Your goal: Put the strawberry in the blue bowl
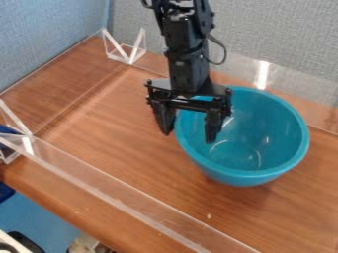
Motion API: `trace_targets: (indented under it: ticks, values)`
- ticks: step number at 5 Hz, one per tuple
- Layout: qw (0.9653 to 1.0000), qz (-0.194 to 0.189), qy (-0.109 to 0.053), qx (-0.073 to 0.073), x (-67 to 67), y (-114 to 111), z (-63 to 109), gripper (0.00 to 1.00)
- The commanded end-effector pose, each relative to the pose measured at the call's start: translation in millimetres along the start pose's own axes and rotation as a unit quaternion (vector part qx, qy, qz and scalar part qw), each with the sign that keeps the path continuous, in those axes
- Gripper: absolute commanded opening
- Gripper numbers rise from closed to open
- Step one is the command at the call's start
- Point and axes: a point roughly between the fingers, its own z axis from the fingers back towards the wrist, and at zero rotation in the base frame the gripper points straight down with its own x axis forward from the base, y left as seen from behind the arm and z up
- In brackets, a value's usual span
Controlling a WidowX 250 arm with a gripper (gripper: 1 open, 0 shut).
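Observation:
The blue bowl (264,163) stands on the wooden table, right of centre, and I see only glossy highlights inside it. The strawberry does not show in this view. My gripper (191,129) hangs from the black arm and points straight down, with its jaws wide open. It straddles the bowl's left rim: one fingertip (165,126) is outside the bowl, the other is over the bowl's inside. Nothing sits between the fingers.
Low clear acrylic walls (93,188) run around the wooden table top (93,114). Clear acrylic brackets sit at the back left corner (126,44) and at the left edge (11,133). A blue fabric screen is behind.

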Motion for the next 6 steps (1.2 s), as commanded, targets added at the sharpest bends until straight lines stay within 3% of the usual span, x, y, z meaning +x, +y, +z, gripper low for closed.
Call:
trace_targets:
  ticks: [1,3,6]
  values:
    - [0.9982,-0.016,-0.056,-0.01,11.0,-12,30.8,1.0]
    - [0.9967,-0.02,-0.077,-0.018,11.4,-18,47.9,1.0]
    - [0.9951,-0.036,-0.091,-0.013,-0.8,-27,58.8,1.0]
